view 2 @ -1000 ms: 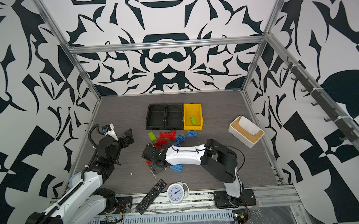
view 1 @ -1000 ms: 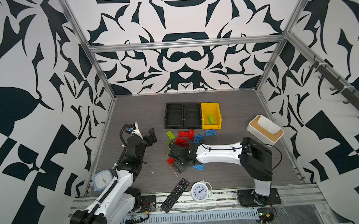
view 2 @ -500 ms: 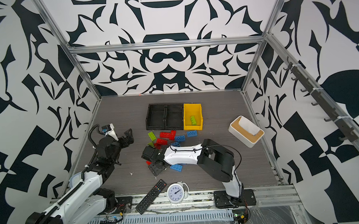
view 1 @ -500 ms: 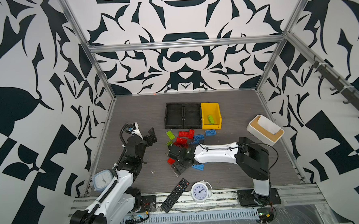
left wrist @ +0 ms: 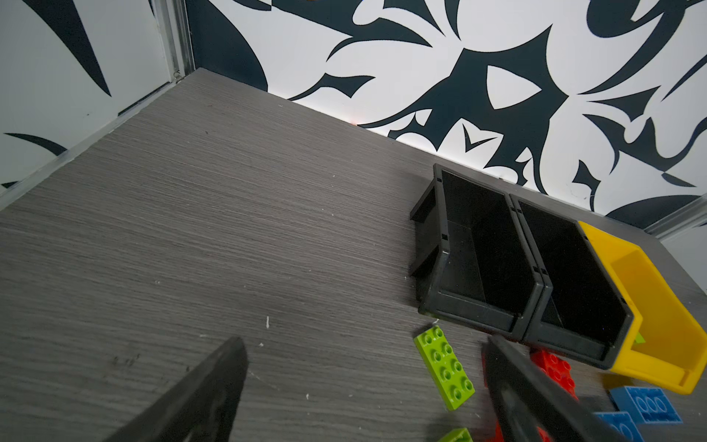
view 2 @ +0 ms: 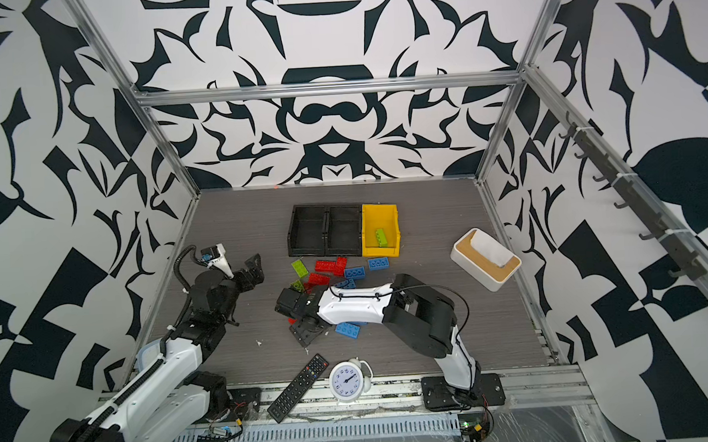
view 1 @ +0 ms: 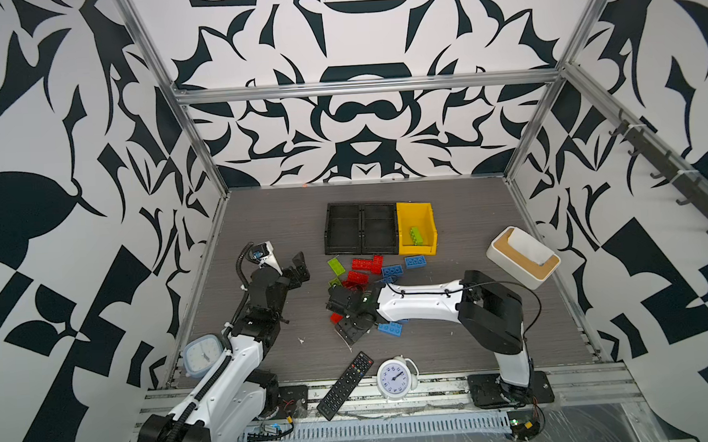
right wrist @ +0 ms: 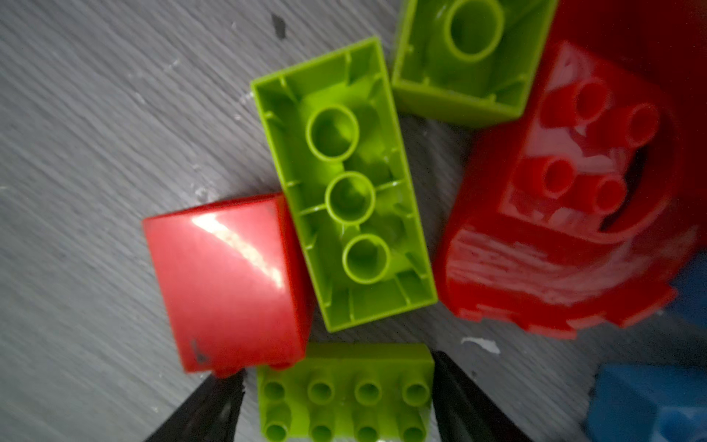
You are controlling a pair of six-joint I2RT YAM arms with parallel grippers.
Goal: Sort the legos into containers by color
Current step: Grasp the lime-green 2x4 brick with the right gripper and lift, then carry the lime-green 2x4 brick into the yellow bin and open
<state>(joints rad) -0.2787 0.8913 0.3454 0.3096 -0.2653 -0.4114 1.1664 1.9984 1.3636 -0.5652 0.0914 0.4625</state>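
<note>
Legos [view 1: 365, 271] lie heaped at the centre of the table [view 1: 260, 218], just below the containers in both top views. These are two joined black bins [view 1: 362, 246], both bare inside, and a yellow bin [view 1: 418, 250] touching their right end. One lime green brick [view 1: 416, 235] lies in the yellow bin, so that bin seems to be the home for green. Red and blue would then fall to the black pair.

The right tool [right wrist: 338, 367] is down at the lower edge of the heap. In the right wrist view its two black fingers [right wrist: 206, 409] stand either side of a studs-up green brick [right wrist: 346, 394]. They are set wide because they take it end to end, along its four-stud length. They sit hard by its ends; whether they press it yet I cannot tell. Close around it lie an upturned green brick [right wrist: 344, 183], a red brick on its side [right wrist: 229, 283] and the red arch piece [right wrist: 554, 229] — tight company, which may be why the tool stands on the open table side.

The left tool [left wrist: 367, 342] hangs wide and empty at the left of the heap, likely parked clear of the other arm.

No brand or label reads anywhere — the white alarm clock [view 1: 394, 380] and remote [view 1: 346, 384] at the lower edge carry marks too small to make out.
</note>
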